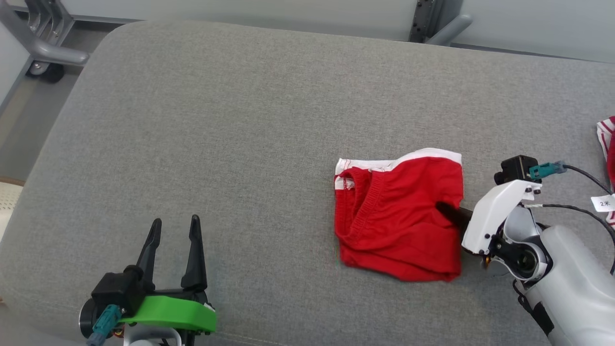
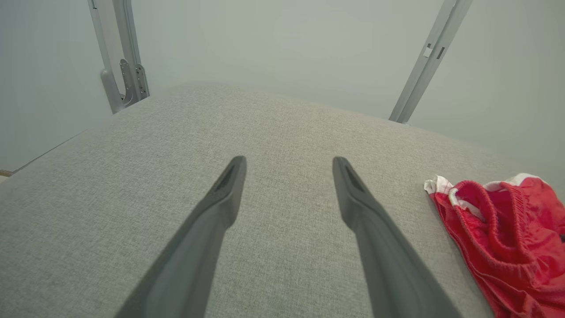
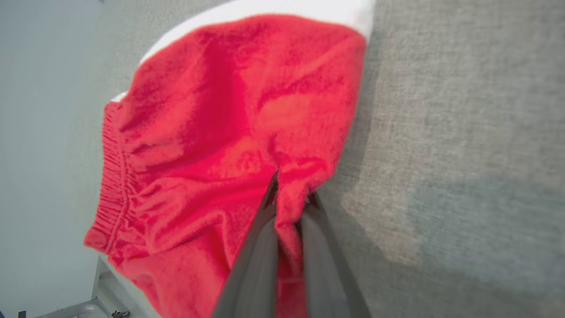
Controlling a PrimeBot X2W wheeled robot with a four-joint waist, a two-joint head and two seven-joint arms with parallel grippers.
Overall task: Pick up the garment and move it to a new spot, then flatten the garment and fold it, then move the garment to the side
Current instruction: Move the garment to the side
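I read the right gripper [image 3: 289, 194] as clamped on the red garment [image 1: 399, 226] at its right edge. In the right wrist view its two dark fingers stand nearly together, with a ridge of red cloth pinched between them.

The garment is red with a white band along its far edge. It lies folded on the grey cushion [image 1: 240, 144], right of centre in the head view, with the elastic waistband towards the left. The close view is blurred, so I cannot confirm whether the pinched edge is lifted off the cushion.

The left gripper [image 1: 175, 223] stands at the lower left, well apart from the garment, its fingers spread wide over bare cushion.

A red-and-white striped cloth [image 1: 606, 134] lies at the right edge of the head view, with a white tag [image 1: 604, 203] near it.
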